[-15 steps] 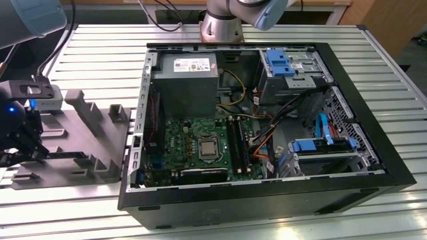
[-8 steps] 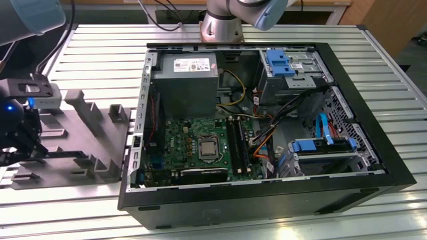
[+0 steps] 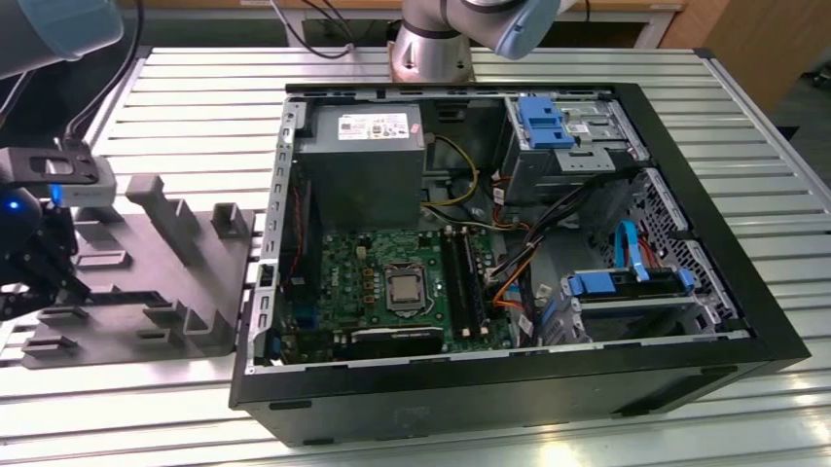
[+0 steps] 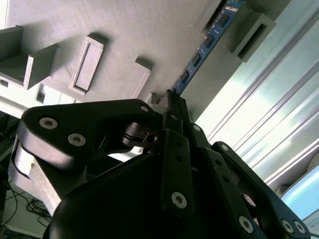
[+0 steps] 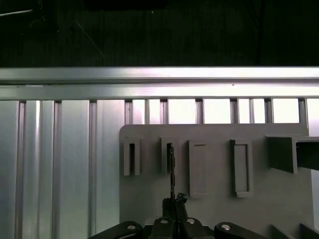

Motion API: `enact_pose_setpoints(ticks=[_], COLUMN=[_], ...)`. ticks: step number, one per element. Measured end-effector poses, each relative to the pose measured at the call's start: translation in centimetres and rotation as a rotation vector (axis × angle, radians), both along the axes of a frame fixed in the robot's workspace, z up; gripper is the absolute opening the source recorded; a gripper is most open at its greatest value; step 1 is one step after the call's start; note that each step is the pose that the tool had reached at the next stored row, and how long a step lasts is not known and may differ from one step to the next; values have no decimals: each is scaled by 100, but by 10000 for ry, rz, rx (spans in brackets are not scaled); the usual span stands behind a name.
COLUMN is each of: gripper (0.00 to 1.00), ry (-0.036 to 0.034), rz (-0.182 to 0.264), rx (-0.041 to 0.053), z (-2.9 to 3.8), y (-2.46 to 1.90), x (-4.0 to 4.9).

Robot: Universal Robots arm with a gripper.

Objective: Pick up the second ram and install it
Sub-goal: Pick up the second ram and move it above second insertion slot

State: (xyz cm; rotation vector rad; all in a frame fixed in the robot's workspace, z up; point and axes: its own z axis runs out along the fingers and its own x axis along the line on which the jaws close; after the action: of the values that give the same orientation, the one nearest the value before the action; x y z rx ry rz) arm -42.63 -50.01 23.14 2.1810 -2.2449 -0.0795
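Note:
The second ram [image 4: 204, 47] is a slim bluish board with a row of dark chips. In the first wrist view the ram [image 5: 171, 169] shows edge-on, its far end above a narrow pocket of the grey holder plate [image 5: 214, 209]. My gripper [image 4: 172, 99] has its black fingers closed together on the near end of the stick. In the first wrist view the gripper [image 5: 174, 201] sits right at the stick's near end. In the exterior view the gripper [image 3: 39, 277] hangs over the grey holder plate [image 3: 156, 282] at the exterior view's left, well apart from the computer.
An open black computer case [image 3: 727, 360] lies on the slatted metal table [image 3: 195, 97]. Inside are the green motherboard [image 3: 377, 258], its long black memory slots [image 3: 461, 277], a grey power supply [image 3: 357, 165], cables and blue drive brackets [image 3: 617, 282]. Upright blocks [image 3: 175, 219] rise from the holder plate.

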Motion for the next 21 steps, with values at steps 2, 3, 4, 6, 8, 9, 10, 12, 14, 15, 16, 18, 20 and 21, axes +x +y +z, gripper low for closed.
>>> enact_pose_setpoints(ticks=[2,3,4,6,8,9,10,12,14,15,16,18,20,21], gripper=[12,12,12,12,12,12,12,12,12,12,12,12,12,12], ry=[1,0,1,0,0,0,1,1,1,0,1,0,0,0], rz=[0,0,0,0,0,0,0,0,0,0,0,0,0,0], rx=[-1,0,-1,-1,-1,-1,-2,-1,-1,0,-1,1,0,0], z=[14,20,27,42,60,70,80,98,119,129,141,159,177,186], y=[0,0,0,0,0,0,0,0,0,0,0,0,0,0], x=[0,0,0,0,0,0,0,0,0,0,0,0,0,0])
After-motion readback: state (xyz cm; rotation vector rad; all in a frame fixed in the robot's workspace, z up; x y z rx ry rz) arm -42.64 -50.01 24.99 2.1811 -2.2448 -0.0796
